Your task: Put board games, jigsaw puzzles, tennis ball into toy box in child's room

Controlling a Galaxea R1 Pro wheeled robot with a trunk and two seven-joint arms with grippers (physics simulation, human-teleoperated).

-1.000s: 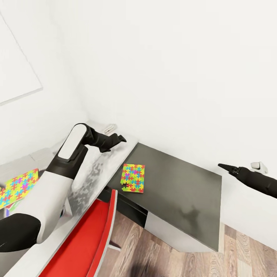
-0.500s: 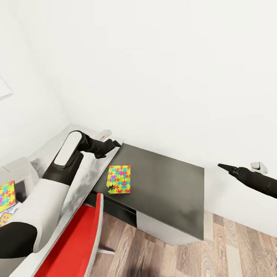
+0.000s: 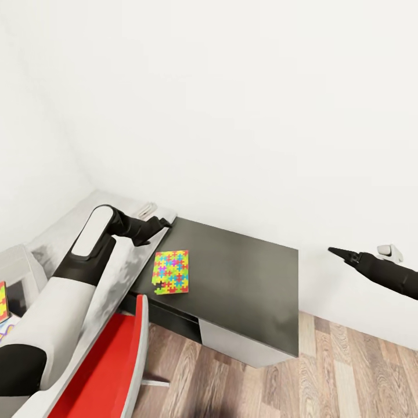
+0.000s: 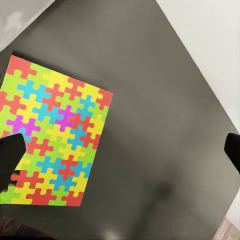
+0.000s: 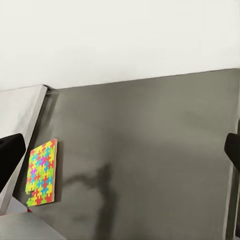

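One jigsaw puzzle [image 3: 170, 272] lies flat on the dark lower section of the table [image 3: 244, 278], near its left end. My left gripper [image 3: 164, 220] hovers above the seam between the pale desk top and that dark section, open; in the left wrist view the puzzle [image 4: 52, 132] sits under the open gripper [image 4: 120, 155]. My right gripper [image 3: 338, 252] hangs in the air beyond the table's right end, open and holding nothing. The right wrist view shows the puzzle [image 5: 41, 172] far off. A corner of the toy box [image 3: 17, 264] shows at the far left with a colourful sliver inside.
A red chair [image 3: 110, 366] stands pushed against the pale desk top [image 3: 75, 223] below my left arm. A small white object [image 3: 145, 207] lies on the desk near the wall. A white wall runs behind the table; wooden floor [image 3: 325, 371] lies to the right.
The whole picture has slid left, so the camera has turned right; the toy box and its puzzle have nearly left the frame. Both arms keep their pose and stay open.
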